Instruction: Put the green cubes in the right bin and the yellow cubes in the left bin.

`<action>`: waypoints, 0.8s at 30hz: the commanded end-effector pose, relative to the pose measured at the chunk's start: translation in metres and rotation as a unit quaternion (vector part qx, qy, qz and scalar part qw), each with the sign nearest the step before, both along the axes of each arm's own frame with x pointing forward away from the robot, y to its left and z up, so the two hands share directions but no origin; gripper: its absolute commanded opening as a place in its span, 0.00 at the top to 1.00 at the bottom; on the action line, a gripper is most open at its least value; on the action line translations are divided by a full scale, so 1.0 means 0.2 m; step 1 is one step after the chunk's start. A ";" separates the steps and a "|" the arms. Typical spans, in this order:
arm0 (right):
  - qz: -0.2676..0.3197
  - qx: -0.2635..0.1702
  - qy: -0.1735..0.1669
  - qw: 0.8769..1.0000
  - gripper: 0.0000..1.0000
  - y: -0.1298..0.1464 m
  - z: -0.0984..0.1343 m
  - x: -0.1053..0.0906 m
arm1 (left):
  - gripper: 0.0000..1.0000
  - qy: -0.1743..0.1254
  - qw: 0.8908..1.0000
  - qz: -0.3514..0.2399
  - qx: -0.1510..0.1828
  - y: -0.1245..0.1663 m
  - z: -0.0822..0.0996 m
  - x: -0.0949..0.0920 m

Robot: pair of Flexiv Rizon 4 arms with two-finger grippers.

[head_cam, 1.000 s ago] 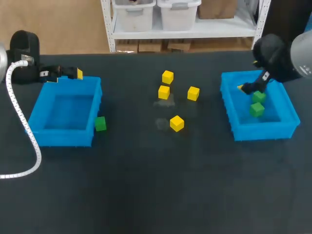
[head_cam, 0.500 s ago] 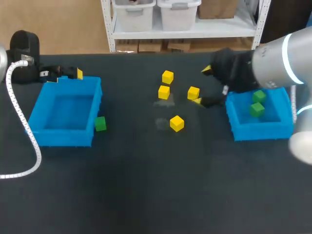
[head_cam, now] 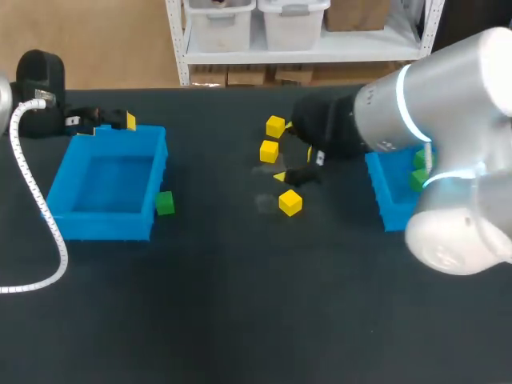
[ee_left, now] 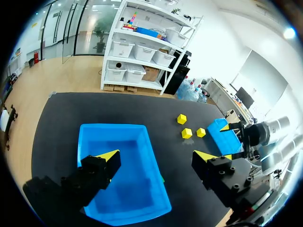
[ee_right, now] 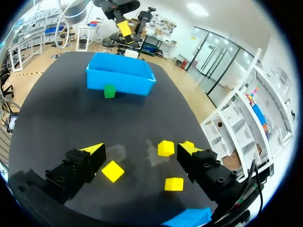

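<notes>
- right gripper point(ee_right: 141, 151): fingers wide apart, nothing held; hangs above the table point(head_cam: 240, 304), over the loose yellow cubes.
- step in hand (judged): lining up a pick. All four yellow cubes are on the table and one green cube is outside the bins, so sorting is partly done. Which cube is meant cannot be told.
- next move calls for (judged): centring the open fingers on one cube only, lowering, then closing. The cubes lie near each other, so a neighbour could get nudged.
- nearest yellow cube point(ee_right: 113, 170): just beside one fingertip of the right gripper, untouched.
- second yellow cube point(ee_right: 165, 148): ahead of the right gripper, between the lines of its fingers, apart from both.
- third yellow cube point(ee_right: 174, 184): under the right gripper, nearer its other finger.
- fourth yellow cube point(ee_right: 188, 144): partly hidden behind that other finger.
- right bin point(head_cam: 382, 196): near the right gripper, on its arm's side; green cubes point(head_cam: 418, 178) show inside, partly covered by the arm.
- green cube point(ee_right: 110, 91): well ahead of the right gripper, just beside the outer wall of the left bin.
- left bin point(ee_right: 120, 75): farthest from the right gripper; no yellow cube in it yet.
- left gripper point(ee_left: 158, 157): well apart from the right gripper, above the left bin, fingers spread and empty.
</notes>
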State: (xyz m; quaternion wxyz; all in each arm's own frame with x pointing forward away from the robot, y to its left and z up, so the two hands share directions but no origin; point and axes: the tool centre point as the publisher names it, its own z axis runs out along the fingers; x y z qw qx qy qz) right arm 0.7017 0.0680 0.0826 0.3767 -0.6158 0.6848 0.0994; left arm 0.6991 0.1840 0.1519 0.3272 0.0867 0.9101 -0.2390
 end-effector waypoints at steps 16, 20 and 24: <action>0.142 -0.018 0.159 0.977 0.00 0.35 -0.13 -0.03 | 0.00 -0.002 1.000 -0.002 -0.003 0.01 -0.01 0.00; 0.150 -0.021 0.162 0.975 0.00 0.41 -0.16 -0.06 | 0.00 -0.002 1.000 -0.002 -0.003 0.01 -0.01 0.00; 0.156 -0.020 0.172 0.972 0.00 0.48 -0.19 -0.07 | 0.00 -0.002 1.000 -0.002 -0.003 0.01 -0.01 0.00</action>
